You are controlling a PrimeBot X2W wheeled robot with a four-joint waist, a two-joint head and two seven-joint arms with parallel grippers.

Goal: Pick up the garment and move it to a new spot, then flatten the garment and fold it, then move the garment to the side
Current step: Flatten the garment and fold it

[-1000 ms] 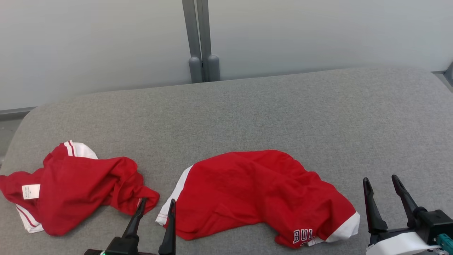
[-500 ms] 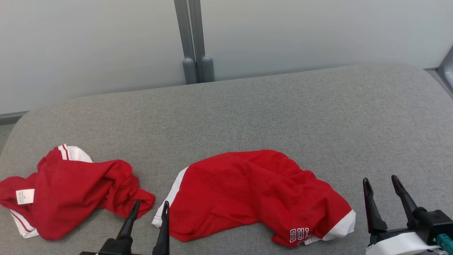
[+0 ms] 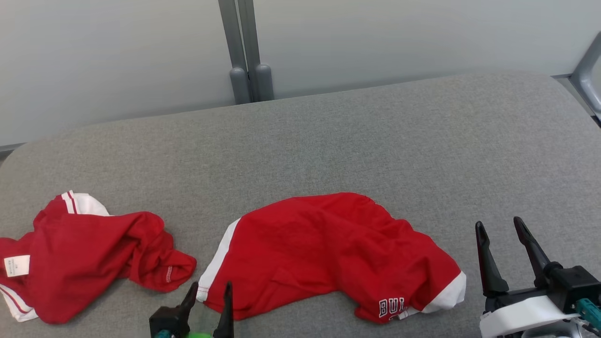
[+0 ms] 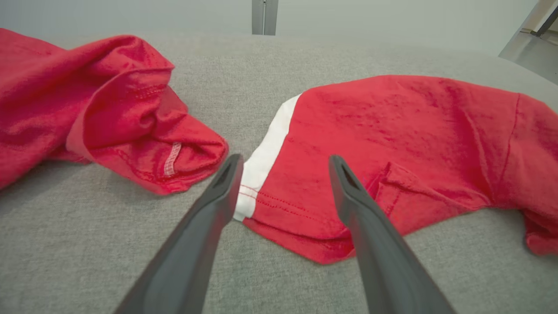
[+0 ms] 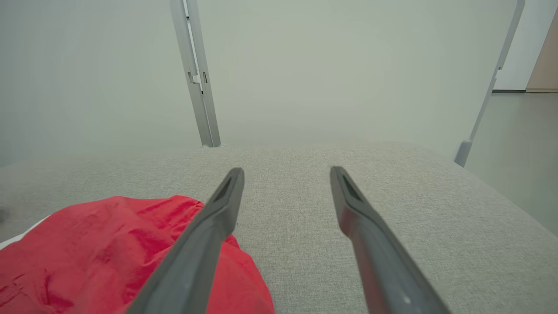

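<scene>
The garment (image 3: pixel 328 249) is red with white trim and white lettering near its right end, lying loosely spread in the middle of the grey padded surface (image 3: pixel 328 141). My left gripper (image 3: pixel 210 286) is open at its near-left corner. In the left wrist view the left gripper (image 4: pixel 284 161) points at the garment's (image 4: pixel 392 131) white side band and hem, the fingers apart with nothing between them. My right gripper (image 3: pixel 498 223) is open and empty just right of the garment's right end. In the right wrist view the right gripper (image 5: pixel 285 171) hovers over bare grey fabric, with the garment (image 5: pixel 109 244) at lower left.
A second red garment (image 3: pixel 84 258) (image 4: pixel 87 96) lies crumpled at the left, close to my left fingers. A pale wall panel with a grey post (image 3: pixel 244 51) stands behind the surface. A metal frame leg (image 3: pixel 587 65) rises at the far right. The surface's corners are rounded.
The whole head picture has shifted, so the camera has moved. My left gripper sits lower in the view, its tips nearer the garment's near-left corner. Both grippers stay open.
</scene>
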